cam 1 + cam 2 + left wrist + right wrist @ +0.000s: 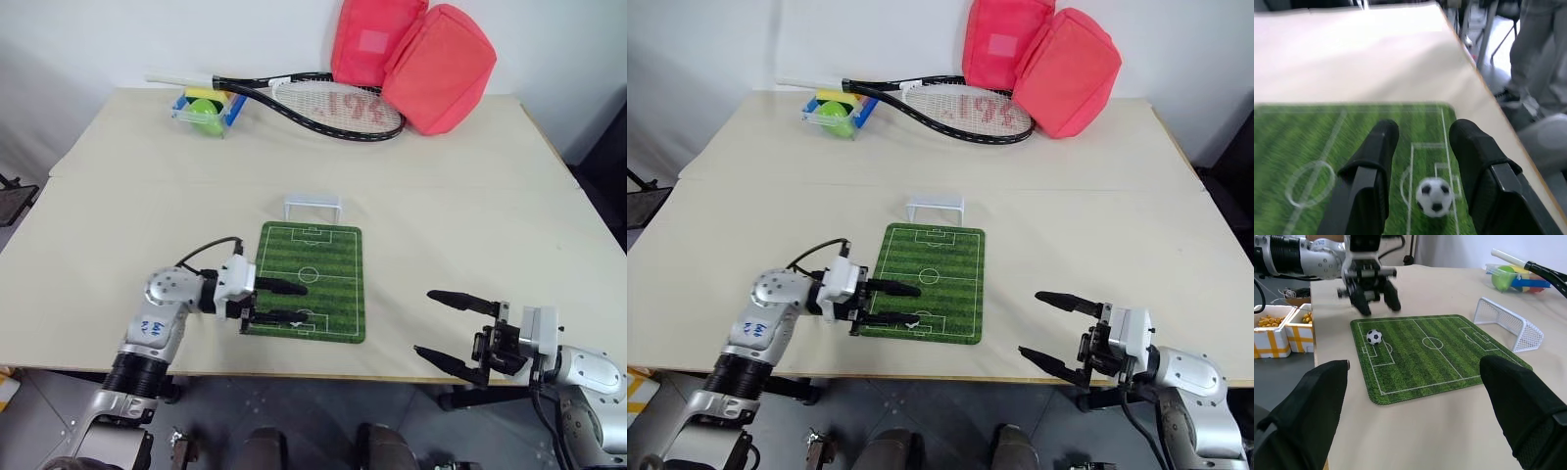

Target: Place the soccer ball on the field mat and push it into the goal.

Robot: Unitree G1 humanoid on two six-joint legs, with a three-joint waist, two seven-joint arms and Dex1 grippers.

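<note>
The soccer ball (1374, 337) lies on the field mat (328, 284), in the printed goal box at the end nearest me. My left gripper (296, 303) hangs just above it, open, and the ball (1434, 196) rests free on the grass between and below the two black fingers (1374, 161). The white goal (313, 206) stands on the table just past the mat's far end, its mouth facing the mat. My right gripper (424, 322) is open and empty over the table's front edge, to the right of the mat.
At the back of the table lie a tennis racket (313, 103), two pink bags (421, 59) and a clear box holding a lime-green ball (207, 116). White boxes (1276, 335) stand on the floor to my left. A person's legs (1535, 54) stand beyond the table's front edge.
</note>
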